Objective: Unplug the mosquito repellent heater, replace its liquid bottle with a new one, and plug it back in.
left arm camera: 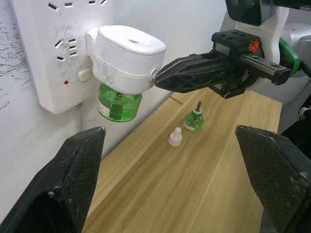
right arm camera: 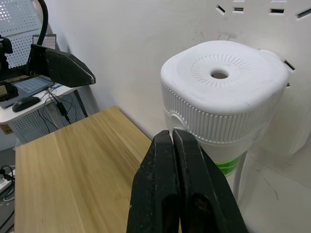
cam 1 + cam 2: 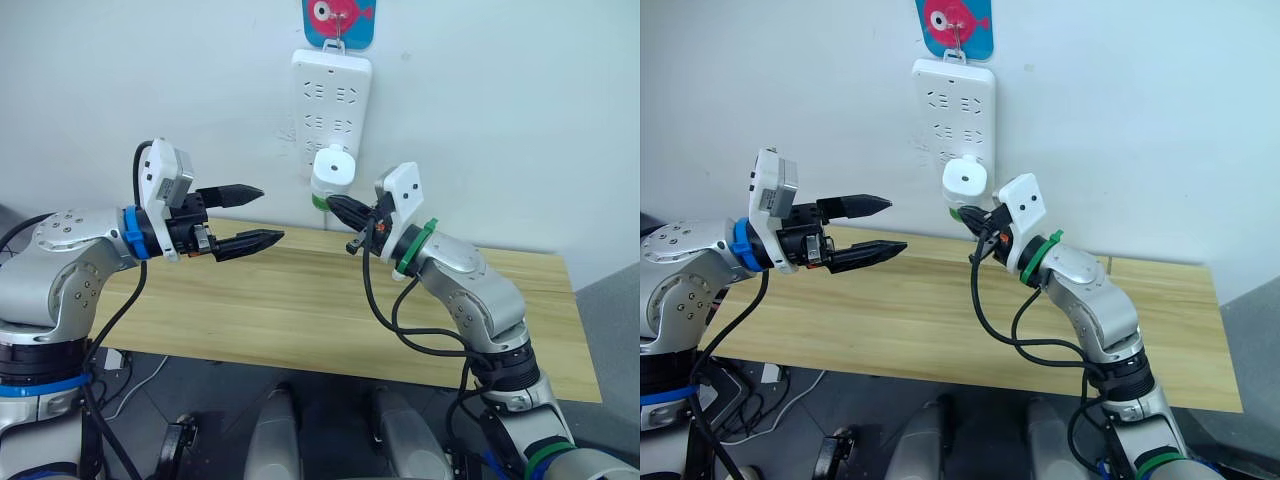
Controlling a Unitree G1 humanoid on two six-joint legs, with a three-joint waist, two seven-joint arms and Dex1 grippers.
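White wall: heater (image 3: 334, 166) sitting plugged into strip (image 3: 331, 100); right gripper (image 3: 336, 206), jaws closed and empty, touching it; left gripper (image 3: 258, 214) hovering agape at 9 o'clock.

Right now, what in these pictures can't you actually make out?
- Heater prongs: hidden against the power strip, left wrist view.
- Whether the shut right gripper touches the heater: its own fingers block the spot, right wrist view.
- The bottle and loose cap on the table: too small for detail.

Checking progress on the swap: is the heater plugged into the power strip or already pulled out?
Plugged in: the heater sits against the power strip, green bottle hanging beneath.
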